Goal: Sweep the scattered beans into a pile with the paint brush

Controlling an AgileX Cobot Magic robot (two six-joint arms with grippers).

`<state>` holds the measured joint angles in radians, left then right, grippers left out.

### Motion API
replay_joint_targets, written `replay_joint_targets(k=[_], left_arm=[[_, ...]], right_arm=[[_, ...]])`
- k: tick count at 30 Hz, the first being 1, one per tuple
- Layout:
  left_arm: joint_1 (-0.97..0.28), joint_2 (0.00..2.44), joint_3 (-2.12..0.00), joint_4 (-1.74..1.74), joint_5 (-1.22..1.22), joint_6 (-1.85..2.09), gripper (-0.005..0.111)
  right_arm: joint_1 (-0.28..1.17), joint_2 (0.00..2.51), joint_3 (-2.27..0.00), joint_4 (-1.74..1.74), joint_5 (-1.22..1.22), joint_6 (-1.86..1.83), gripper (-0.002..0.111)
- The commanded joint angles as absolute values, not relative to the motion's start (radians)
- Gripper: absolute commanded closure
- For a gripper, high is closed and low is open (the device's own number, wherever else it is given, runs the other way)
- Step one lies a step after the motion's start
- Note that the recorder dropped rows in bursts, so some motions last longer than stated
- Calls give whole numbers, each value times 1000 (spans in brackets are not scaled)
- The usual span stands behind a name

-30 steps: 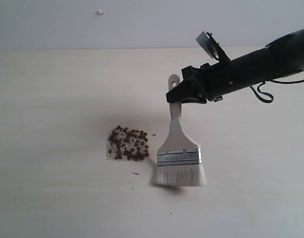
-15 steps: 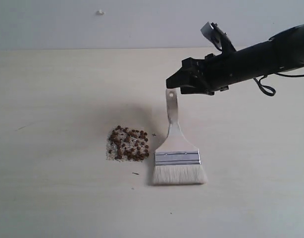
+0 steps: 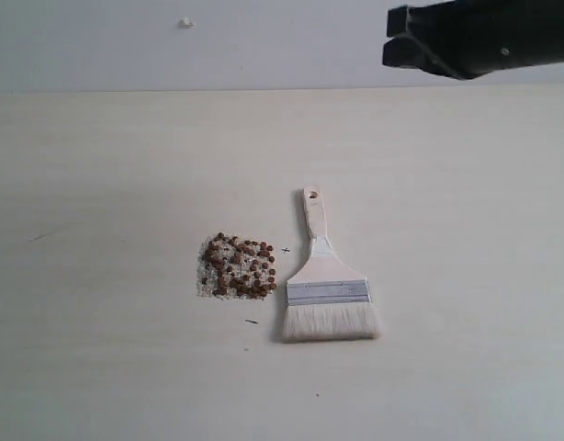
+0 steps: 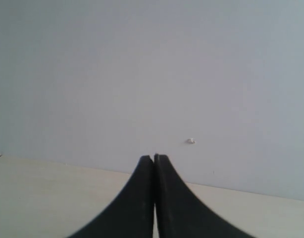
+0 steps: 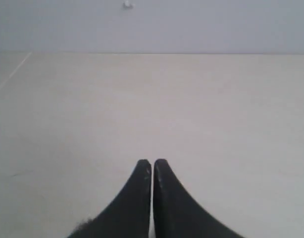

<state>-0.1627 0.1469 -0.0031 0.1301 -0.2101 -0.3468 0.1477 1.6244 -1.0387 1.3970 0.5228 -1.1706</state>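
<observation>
The paint brush [image 3: 325, 280] lies flat on the pale table, handle pointing away, cream bristles toward the front edge. Just to its left the reddish-brown beans [image 3: 239, 265] sit in a compact pile mixed with white grains. My right gripper [image 3: 392, 50] hangs high at the upper right, well clear of the brush; in the right wrist view its jaws [image 5: 152, 162] are shut with nothing between them. The left gripper [image 4: 154, 157] is also shut and empty in its wrist view, facing the wall; it does not show in the exterior view.
The pale wooden table [image 3: 98, 184] meets a grey wall at the back, which carries a small white speck [image 3: 186, 22]. A few tiny dark specks [image 3: 252, 322] lie in front of the pile.
The right gripper let go of the brush handle, rose up and away to the upper right, and shut. The brush now lies flat on the table.
</observation>
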Motion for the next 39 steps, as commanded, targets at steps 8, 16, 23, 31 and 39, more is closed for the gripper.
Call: replay_joint_targets(k=[8,16,23,31,39], left_arm=[[-163,141,0,123,-214,-344,107],[-163,141,0,123,-214,-344,107],[-163,141,0,123,-214,-344,107],[-163,141,0,123,-214,-344,107],[-163,141,0,123,-214,-344,107]], right_arm=[[158,571,-251,1744,367,-1653,108],[158,199,-5,1744,406,-1656,108],[158,125,0,1744,264,-1702,108],[158,6,0,1744,255,-1695,108],[158,0,0,1744,254,-1688,108]])
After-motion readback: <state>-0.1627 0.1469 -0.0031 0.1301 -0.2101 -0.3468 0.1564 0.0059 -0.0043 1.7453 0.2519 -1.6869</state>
